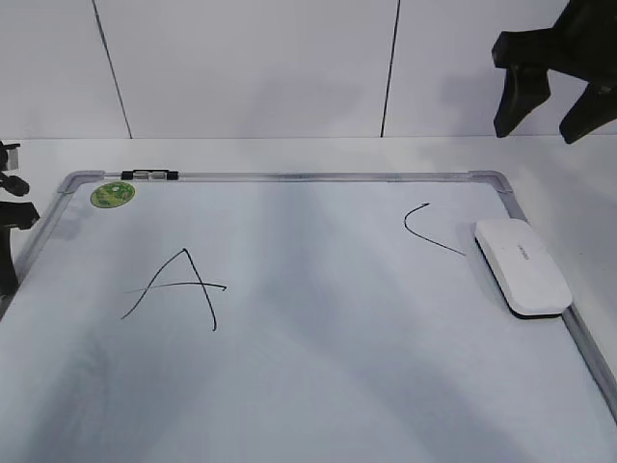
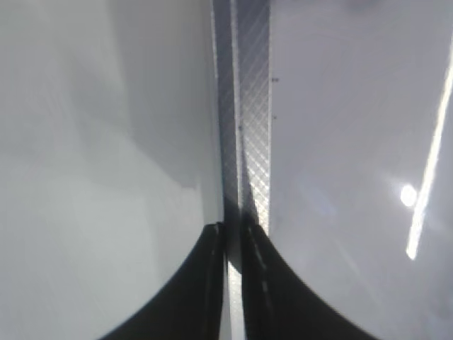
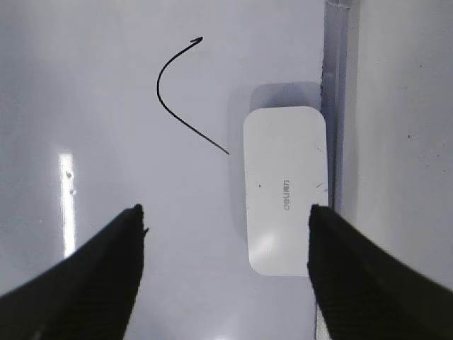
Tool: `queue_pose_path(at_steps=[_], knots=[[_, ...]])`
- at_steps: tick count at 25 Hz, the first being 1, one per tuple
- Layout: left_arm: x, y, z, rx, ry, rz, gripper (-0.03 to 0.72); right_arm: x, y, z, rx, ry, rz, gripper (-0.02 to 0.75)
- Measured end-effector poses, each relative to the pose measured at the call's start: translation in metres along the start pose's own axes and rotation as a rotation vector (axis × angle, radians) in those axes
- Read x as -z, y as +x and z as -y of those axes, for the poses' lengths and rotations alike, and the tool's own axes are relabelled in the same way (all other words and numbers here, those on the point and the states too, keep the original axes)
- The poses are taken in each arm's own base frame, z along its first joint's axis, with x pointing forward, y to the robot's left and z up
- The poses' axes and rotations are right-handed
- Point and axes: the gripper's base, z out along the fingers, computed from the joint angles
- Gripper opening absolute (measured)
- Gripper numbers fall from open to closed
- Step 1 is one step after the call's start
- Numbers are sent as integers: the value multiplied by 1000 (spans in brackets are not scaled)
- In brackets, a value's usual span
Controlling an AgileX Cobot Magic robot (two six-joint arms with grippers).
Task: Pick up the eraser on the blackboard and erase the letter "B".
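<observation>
- White plastic eraser (image 1: 522, 265) flat on the whiteboard (image 1: 318, 386), at the right side, long edge just beside the grey frame (image 1: 588, 342); small grey lettering up, dark underside showing as a thin rim.
- Right gripper (image 1: 554, 96) high above the board's far right corner, apart from everything; jaws spread wide, nothing between them.
- Right wrist view: eraser (image 3: 285, 190) ahead of and between the 2 black fingers (image 3: 92, 280), nearer the right-hand one; frame strip (image 3: 333, 106) touching or almost touching its right-hand edge, cannot tell which.
- Left gripper (image 2: 233, 283) low over the board's left frame rail (image 2: 251, 106); jaws nearly together, only a thin slit between, holding nothing. Only a dark bit of that arm (image 1: 12, 227) at the left edge of the exterior view.
- Marks on board: black "A" (image 1: 183, 289) left of middle; a single curved stroke (image 1: 424, 227) just left of the eraser. No complete "B" visible anywhere; whether the curve is its remnant cannot be told.
- Green round sticker (image 1: 113, 194) and a small marker (image 1: 152, 176) at the far left corner, well apart from the work.
- Step in hand, by judgement: erasing over, eraser put down, right gripper still.
- Next move calls for: no descent or sweep; right gripper stays high, curved stroke left as it is.
</observation>
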Motion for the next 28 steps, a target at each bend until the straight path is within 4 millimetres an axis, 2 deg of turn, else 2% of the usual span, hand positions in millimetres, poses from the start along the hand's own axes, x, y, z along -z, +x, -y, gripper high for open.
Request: queue_pose_path(at_steps=[3, 15, 16, 17, 19, 20, 22, 28], knots=[[-10, -3, -3, 3, -3, -19, 43, 0, 0, 0, -1, -3, 0, 577], [-12, -5, -3, -1, -3, -21, 72, 0, 0, -1, -5, -14, -2, 576], [-12, -5, -3, -2, -6, -21, 114, 0, 0, -1, -6, -14, -2, 576], [-12, -5, -3, -2, -6, -21, 120, 0, 0, -1, -6, -14, -2, 576], [-12, -4, -4, -4, -10, -22, 218, 0, 0, -1, -6, -14, -2, 576], [-12, -5, -4, -5, -12, -24, 243, 0, 0, -1, -6, -14, -2, 576], [-12, -4, -4, -4, -11, -35, 276, 0, 0, -1, -7, -16, -2, 576], [-8, -2, -3, -2, -8, -47, 291, 0, 0, -2, -9, -22, -3, 575]])
